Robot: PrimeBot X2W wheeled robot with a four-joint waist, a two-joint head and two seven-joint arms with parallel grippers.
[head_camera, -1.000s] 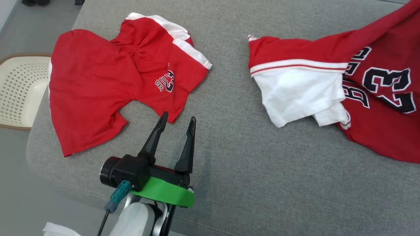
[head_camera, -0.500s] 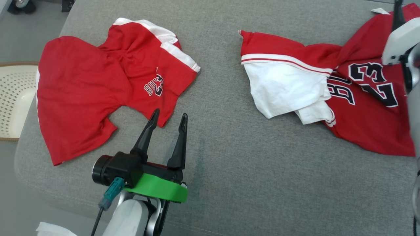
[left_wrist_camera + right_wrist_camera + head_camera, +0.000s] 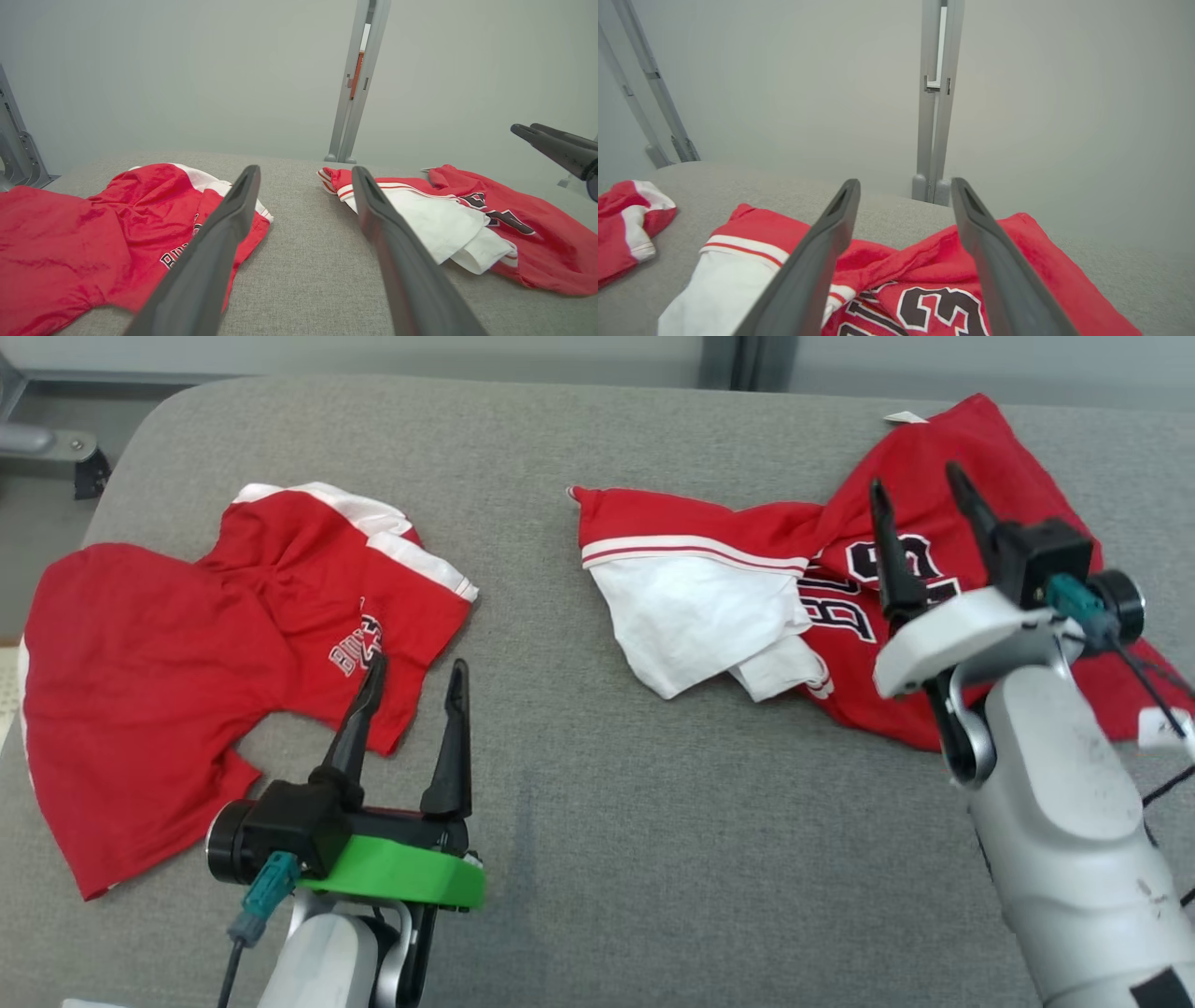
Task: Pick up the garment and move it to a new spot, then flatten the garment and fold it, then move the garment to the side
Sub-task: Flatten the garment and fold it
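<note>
On the grey cushion point(image 3: 597, 859), right side, I saw the crumpled jersey point(image 3: 695, 523) lying loose | my right gripper point(image 3: 914, 478) hung over it, fingers spread wide, gripping nothing | left gripper point(image 3: 417, 663) likewise spread, empty, by the red shirt point(image 3: 140, 691).

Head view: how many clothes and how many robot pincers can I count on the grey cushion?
Crumpled red-and-white cloth garments: 2 (red garment with small lettering, red jersey with black numbers)
Open black two-fingered pincers: 2 (left pincer, right pincer)
Total: 4
</note>
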